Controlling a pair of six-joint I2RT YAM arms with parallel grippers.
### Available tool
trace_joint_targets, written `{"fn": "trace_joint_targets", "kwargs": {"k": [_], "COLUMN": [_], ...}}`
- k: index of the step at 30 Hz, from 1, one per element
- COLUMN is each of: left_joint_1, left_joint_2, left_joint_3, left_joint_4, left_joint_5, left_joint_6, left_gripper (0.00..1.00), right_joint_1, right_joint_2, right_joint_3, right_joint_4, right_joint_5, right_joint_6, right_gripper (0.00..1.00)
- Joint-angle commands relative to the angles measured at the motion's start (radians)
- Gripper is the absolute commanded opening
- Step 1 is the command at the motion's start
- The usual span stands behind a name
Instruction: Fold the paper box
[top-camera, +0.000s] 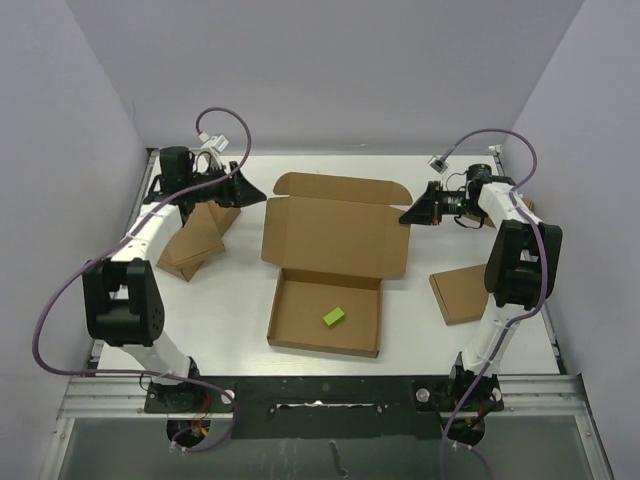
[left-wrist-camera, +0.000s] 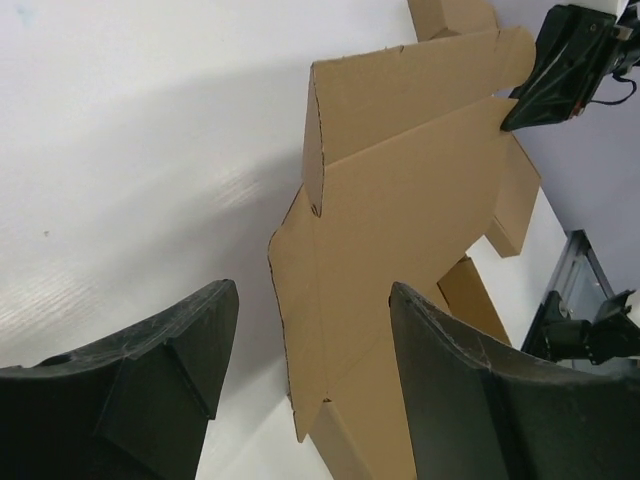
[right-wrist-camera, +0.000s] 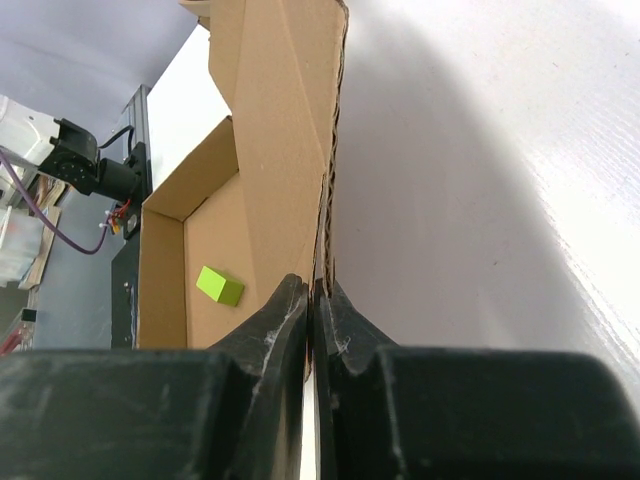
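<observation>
Walls: three plain, pale lavender-grey panels, the back wall (top-camera: 330, 70), left wall (top-camera: 50, 150) and right wall (top-camera: 600, 130), closing in the table on three sides.
Table (top-camera: 230, 325): white, matt top, running up to the back wall.
Near edge: an aluminium rail (top-camera: 110, 395) with a black plate (top-camera: 320, 392) across its middle.
Below the rail: a dull grey-green surface (top-camera: 330, 450), scuffed; floor or shelf, hard to say.
Light: even, from overhead; soft shadows and a faint sheen on the tabletop.

Green block (top-camera: 334, 316), left flat box (top-camera: 190, 250), right flat box (top-camera: 460, 294), white table (top-camera: 230, 330)
</observation>
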Motion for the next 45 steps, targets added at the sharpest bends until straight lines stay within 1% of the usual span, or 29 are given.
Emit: {"fn": "trace_joint_targets", "kwargs": {"k": [1, 5, 8, 14, 17, 19, 22, 23, 25, 29, 32, 35, 36, 38, 39, 41, 45], "left_joint_1": [-0.028, -0.061, -0.076, -0.085, -0.089, -0.091, -0.096, -0.098, -0.104, -0.114, -0.141, -0.19, -0.206, -0.237, -0.252, -0.279, -0.329], "left_joint_2": [0.085, 0.164, 0.224, 0.301, 0.304, 0.301, 0.301, 0.299, 0.287, 0.228, 0.155, 0.091, 0.077, 0.062, 0.058, 0.062, 0.086], "left_joint_3": [0.129, 0.228, 0.304, 0.395, 0.4, 0.395, 0.395, 0.397, 0.389, 0.332, 0.264, 0.206, 0.192, 0.172, 0.168, 0.169, 0.196], "left_joint_4": [-0.241, -0.331, -0.406, -0.512, -0.533, -0.53, -0.53, -0.53, -0.505, -0.358, -0.22, -0.072, -0.03, 0.046, 0.076, 0.128, 0.184], "left_joint_5": [0.052, 0.049, 0.05, 0.069, 0.073, 0.082, 0.087, 0.088, 0.075, -0.022, -0.163, -0.333, -0.403, -0.499, -0.541, -0.61, -0.715], "left_joint_6": [0.17, 0.227, 0.257, 0.267, 0.271, 0.268, 0.258, 0.251, 0.218, 0.055, -0.059, -0.134, -0.148, -0.159, -0.159, -0.152, -0.103], "left_gripper": [0.61, 0.6, 0.56, 0.33, 0.28, 0.19, 0.02, 0.0, 0.0, 0.0, 0.0, 0.0, 0.0, 0.0, 0.0, 0.0, 0.0], "right_joint_1": [0.011, 0.016, 0.016, 0.016, 0.016, 0.017, 0.025, 0.03, 0.045, 0.078, 0.108, 0.156, 0.182, 0.226, 0.251, 0.3, 0.37], "right_joint_2": [-0.058, -0.059, -0.062, -0.072, -0.075, -0.078, -0.085, -0.092, -0.107, -0.159, -0.186, -0.191, -0.19, -0.183, -0.179, -0.174, -0.168], "right_joint_3": [0.035, 0.036, 0.037, 0.036, 0.035, 0.035, 0.038, 0.039, 0.042, 0.047, 0.106, 0.198, 0.227, 0.273, 0.289, 0.306, 0.305], "right_joint_4": [0.0, 0.0, -0.005, -0.007, -0.007, -0.006, -0.009, -0.008, 0.015, 0.148, 0.21, 0.22, 0.223, 0.236, 0.243, 0.268, 0.338], "right_joint_5": [-0.005, -0.005, -0.006, -0.006, -0.008, -0.007, 0.005, 0.015, 0.049, 0.202, 0.358, 0.522, 0.573, 0.679, 0.758, 0.866, 1.023], "right_joint_6": [-0.04, -0.04, -0.043, -0.044, -0.044, -0.044, -0.047, -0.047, -0.029, 0.121, 0.213, 0.251, 0.257, 0.268, 0.269, 0.269, 0.283], "right_gripper": [0.0, 0.0, 0.0, 0.0, 0.0, 0.0, 0.0, 0.0, 0.0, 0.0, 0.0, 0.0, 0.0, 0.0, 0.0, 0.0, 0.0]}}
